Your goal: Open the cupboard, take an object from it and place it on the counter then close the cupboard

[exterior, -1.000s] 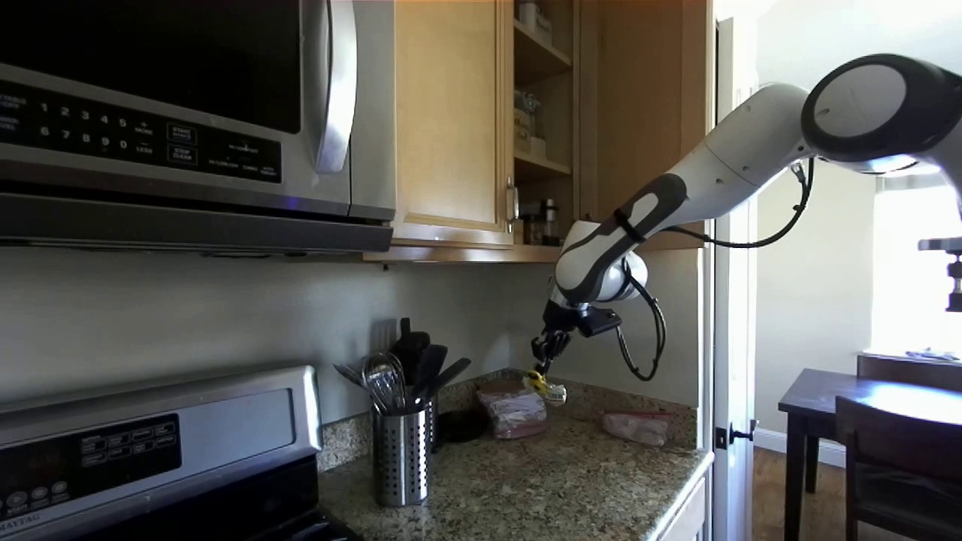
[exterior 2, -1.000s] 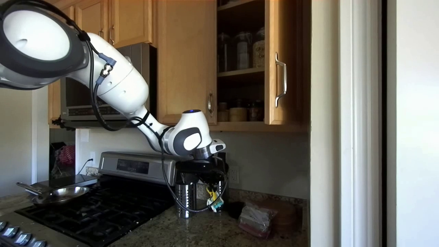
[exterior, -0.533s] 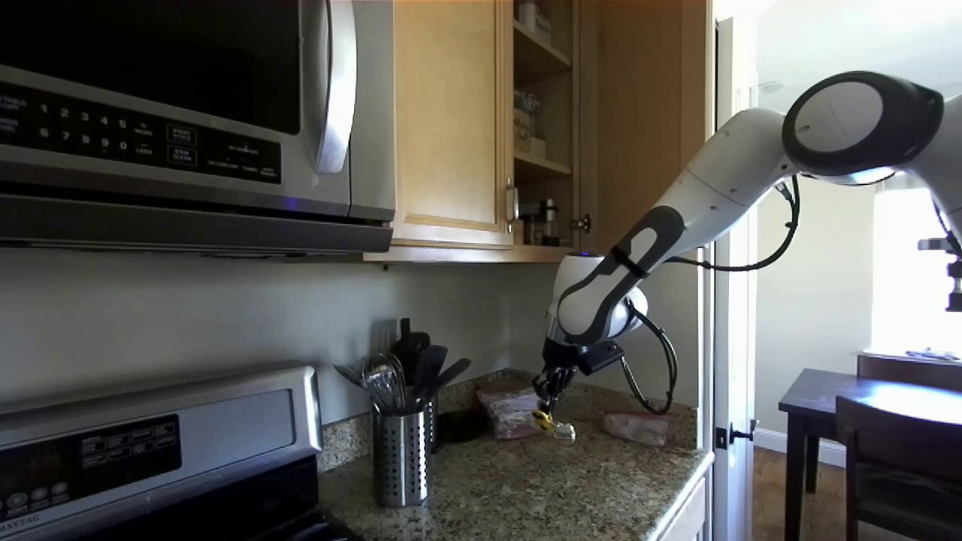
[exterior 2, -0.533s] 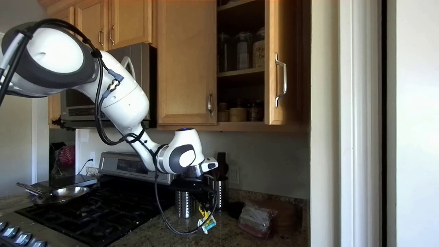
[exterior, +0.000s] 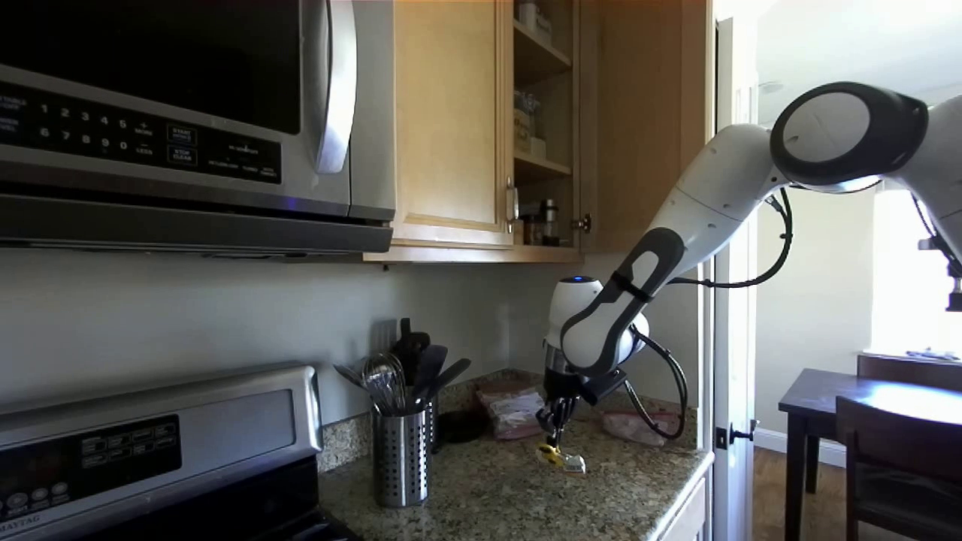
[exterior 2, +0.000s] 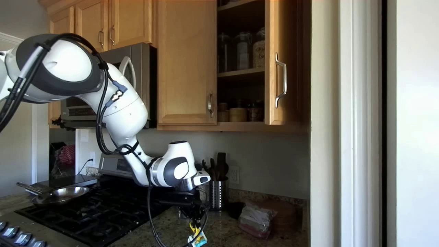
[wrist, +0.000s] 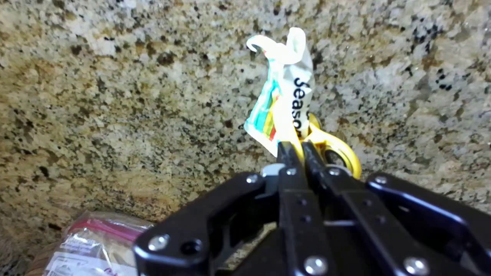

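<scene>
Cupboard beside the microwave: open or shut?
Open on one side: in an exterior view, one cupboard door stands swung out, exposing jars inside. The adjacent door is shut.

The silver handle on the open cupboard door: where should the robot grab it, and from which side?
I'd grip the silver handle at the middle of its upright bar, coming from the right in an exterior view: the bar bows out from the cupboard door, leaving a gap behind it. First, though, the gripper should probably set down the yellow item it holds.
</scene>
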Controlling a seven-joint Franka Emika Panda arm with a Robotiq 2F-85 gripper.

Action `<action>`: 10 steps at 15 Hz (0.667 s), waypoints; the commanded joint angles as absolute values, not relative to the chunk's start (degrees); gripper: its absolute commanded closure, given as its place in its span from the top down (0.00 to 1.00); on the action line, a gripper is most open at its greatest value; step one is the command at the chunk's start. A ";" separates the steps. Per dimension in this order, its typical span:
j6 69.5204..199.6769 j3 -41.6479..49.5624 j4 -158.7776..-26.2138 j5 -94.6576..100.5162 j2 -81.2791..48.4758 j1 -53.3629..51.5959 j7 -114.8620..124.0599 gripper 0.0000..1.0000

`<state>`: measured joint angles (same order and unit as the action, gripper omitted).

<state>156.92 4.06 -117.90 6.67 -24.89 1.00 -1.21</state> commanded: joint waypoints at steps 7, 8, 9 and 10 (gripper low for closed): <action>153.89 4.39 -118.91 8.95 -18.96 1.02 -2.18 0.62; 152.02 4.20 -118.47 8.53 -17.43 1.30 -2.49 0.67; 150.39 4.29 -118.02 8.59 -16.33 1.35 -2.53 0.75; 146.88 4.37 -117.37 8.44 -14.54 1.57 -2.57 0.81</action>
